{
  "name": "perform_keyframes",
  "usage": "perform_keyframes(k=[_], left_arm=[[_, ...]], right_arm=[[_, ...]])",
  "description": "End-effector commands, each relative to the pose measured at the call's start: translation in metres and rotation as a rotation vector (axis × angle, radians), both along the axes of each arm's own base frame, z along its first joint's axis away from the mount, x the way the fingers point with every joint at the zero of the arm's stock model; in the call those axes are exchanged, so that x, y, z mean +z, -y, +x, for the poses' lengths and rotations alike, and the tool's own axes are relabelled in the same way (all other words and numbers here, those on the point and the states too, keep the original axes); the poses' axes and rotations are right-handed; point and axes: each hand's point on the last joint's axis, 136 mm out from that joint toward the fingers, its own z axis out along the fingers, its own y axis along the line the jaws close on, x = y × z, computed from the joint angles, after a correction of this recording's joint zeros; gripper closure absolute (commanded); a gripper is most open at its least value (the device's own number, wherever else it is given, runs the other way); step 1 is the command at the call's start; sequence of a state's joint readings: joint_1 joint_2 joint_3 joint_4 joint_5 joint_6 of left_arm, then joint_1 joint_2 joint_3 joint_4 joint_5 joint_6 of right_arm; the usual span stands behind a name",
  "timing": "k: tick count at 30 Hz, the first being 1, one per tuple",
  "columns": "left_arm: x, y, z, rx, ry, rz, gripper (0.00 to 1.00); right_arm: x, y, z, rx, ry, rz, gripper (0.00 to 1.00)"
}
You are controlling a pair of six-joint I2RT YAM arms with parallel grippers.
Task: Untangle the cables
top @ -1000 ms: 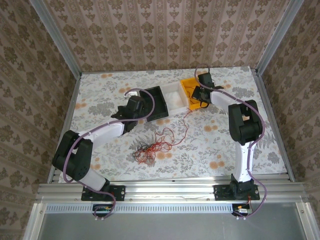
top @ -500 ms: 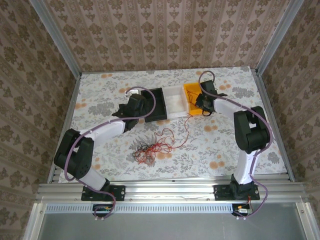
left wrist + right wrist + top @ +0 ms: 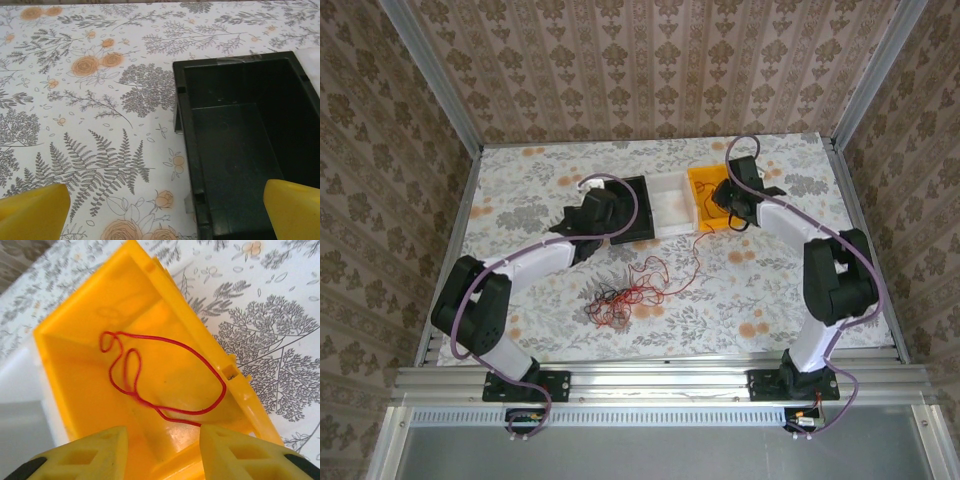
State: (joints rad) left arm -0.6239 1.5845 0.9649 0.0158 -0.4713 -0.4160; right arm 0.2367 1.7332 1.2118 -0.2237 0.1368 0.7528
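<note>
The cables [image 3: 622, 297] lie as a loose red tangle on the flowered cloth in front of the bins. One red strand [image 3: 694, 255] runs from the tangle up to the yellow bin [image 3: 701, 180]. In the right wrist view a red wire [image 3: 150, 375] lies looped on the floor of the yellow bin [image 3: 75, 325]. My right gripper [image 3: 164, 450] hovers just above it, open, with nothing between its fingers; from above the right gripper [image 3: 722, 203] is over that bin. My left gripper [image 3: 165, 215] stands wide open and empty over the left wall of the black bin [image 3: 186, 115].
A white bin [image 3: 670, 205] sits between the black bin [image 3: 642, 190] and the yellow one at the back of the table. Metal rails frame the table's sides and near edge.
My right gripper has opened over the yellow bin and the red wire now lies loose inside it. The right elbow swung right. The left gripper edged slightly right along the black bin.
</note>
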Motion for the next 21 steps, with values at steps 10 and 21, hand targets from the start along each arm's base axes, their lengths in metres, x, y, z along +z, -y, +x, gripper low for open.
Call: perform_keyframes(k=[10, 21], left_arm=[[-0.031, 0.071, -0.082, -0.552, -0.192, 0.01, 0.0], [-0.055, 0.081, -0.115, -0.69, -0.313, 0.111, 0.0]], right_arm=[[-0.012, -0.103, -0.115, 0.608, 0.082, -0.28, 0.55], [-0.048, -0.084, -0.137, 0.62, -0.043, -0.423, 0.53]])
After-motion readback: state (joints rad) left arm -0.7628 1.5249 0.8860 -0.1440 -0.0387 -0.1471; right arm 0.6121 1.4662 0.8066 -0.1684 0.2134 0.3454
